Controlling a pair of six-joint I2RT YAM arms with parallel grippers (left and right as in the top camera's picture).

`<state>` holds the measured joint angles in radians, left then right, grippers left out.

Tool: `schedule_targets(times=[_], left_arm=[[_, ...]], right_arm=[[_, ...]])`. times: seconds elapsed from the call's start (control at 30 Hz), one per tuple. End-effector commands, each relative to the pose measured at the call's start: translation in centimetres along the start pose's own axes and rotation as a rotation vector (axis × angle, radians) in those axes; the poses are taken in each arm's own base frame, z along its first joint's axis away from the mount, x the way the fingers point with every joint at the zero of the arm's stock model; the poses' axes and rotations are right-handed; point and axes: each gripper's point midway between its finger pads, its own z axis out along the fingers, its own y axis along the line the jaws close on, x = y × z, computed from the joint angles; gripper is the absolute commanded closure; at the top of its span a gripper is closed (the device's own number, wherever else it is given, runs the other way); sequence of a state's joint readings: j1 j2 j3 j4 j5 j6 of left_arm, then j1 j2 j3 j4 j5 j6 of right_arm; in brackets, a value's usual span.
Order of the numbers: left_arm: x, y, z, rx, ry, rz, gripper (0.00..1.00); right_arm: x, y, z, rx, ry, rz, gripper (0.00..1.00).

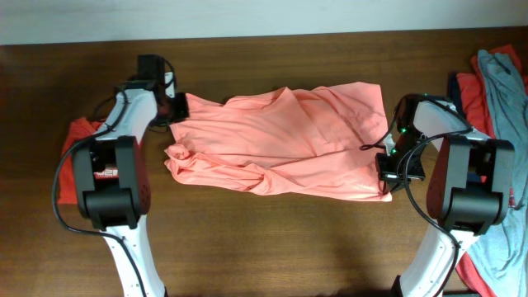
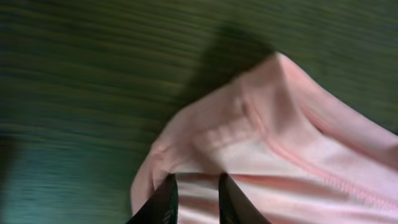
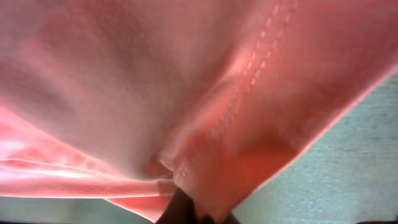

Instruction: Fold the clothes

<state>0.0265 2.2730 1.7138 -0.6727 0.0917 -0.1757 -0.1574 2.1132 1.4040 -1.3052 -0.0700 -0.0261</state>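
Observation:
The large salmon-pink T-shirt [image 1: 280, 136] lies rumpled across the middle of the brown table [image 1: 272, 239]. My left gripper [image 1: 177, 107] is at the shirt's far left corner. In the left wrist view its two dark fingers [image 2: 198, 190] sit close together with a pink fold [image 2: 298, 168] between them, down at the table. My right gripper [image 1: 388, 172] is at the shirt's near right corner. In the right wrist view its fingers [image 3: 193, 213] are shut on a stitched hem, and the cloth [image 3: 124, 74] fills most of the view.
A red garment [image 1: 78, 132] lies at the left edge, partly under the left arm. A pile of red, navy and grey-blue clothes [image 1: 499, 82] lies at the right edge, and more grey-blue cloth [image 1: 503, 243] hangs by the right arm's base.

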Motion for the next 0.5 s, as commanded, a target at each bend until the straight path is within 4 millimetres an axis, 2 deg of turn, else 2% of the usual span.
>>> schedule_targets(times=[0.0, 0.23, 0.47], left_arm=[[0.3, 3.6, 1.3, -0.076, 0.032, -0.035, 0.77], [0.7, 3.4, 0.8, -0.078, 0.062, -0.033, 0.77], [1.5, 3.1, 0.8, -0.081, 0.092, -0.027, 0.76]], right_arm=[[0.5, -0.1, 0.4, -0.01, 0.031, 0.016, 0.96], [0.1, 0.1, -0.1, -0.021, 0.002, 0.015, 0.96], [-0.4, 0.6, -4.8, -0.027, -0.161, 0.001, 0.95]])
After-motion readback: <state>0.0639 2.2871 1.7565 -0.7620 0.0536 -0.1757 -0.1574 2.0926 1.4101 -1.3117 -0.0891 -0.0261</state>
